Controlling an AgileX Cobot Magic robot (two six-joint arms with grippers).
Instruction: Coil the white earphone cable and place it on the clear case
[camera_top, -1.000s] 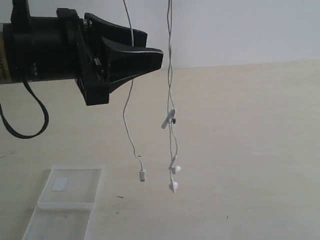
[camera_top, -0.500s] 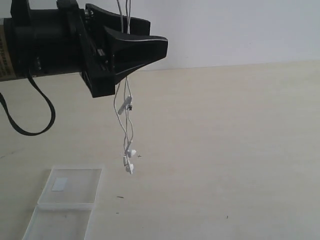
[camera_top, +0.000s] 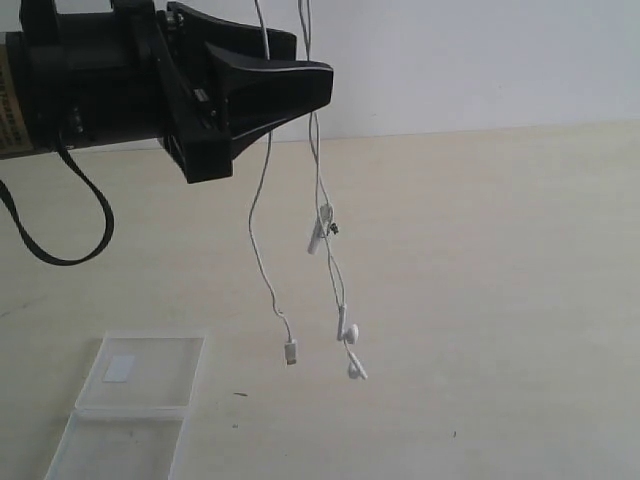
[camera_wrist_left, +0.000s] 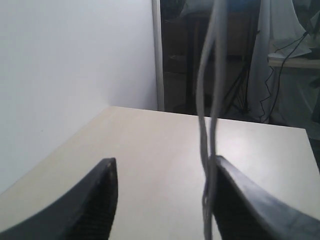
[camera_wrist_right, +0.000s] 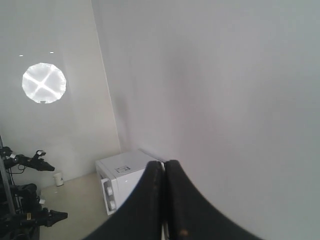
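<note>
White earphone cable (camera_wrist_left: 216, 45) is seen hanging from above the top of the exterior view, over the middle of the tabletop (camera_top: 500, 300), in two loose runs. One run ends in the plug (camera_top: 290, 352). The other carries the inline remote (camera_top: 317, 237) and, lower down, the two earbuds (camera_top: 348, 332), one just under the other. The left gripper (camera_top: 312, 62) is held level with its jaws partly open. In its wrist view the strands are seen passing between the fingers (camera_wrist_left: 95, 200), close against one of them, without being clamped. The right gripper (camera_wrist_right: 164, 164) is pressed tightly together, and a thin sliver of the white earphone cable appears pinched in the seam. The clear case (camera_top: 150, 385) is laid open toward the tabletop's near left corner, well apart from the dangling ends. The white label (camera_top: 120, 368) on its far half is too small for any writing to be made out. A label on a white box (camera_wrist_right: 125, 182) in the right wrist view is likewise unreadable.
</note>
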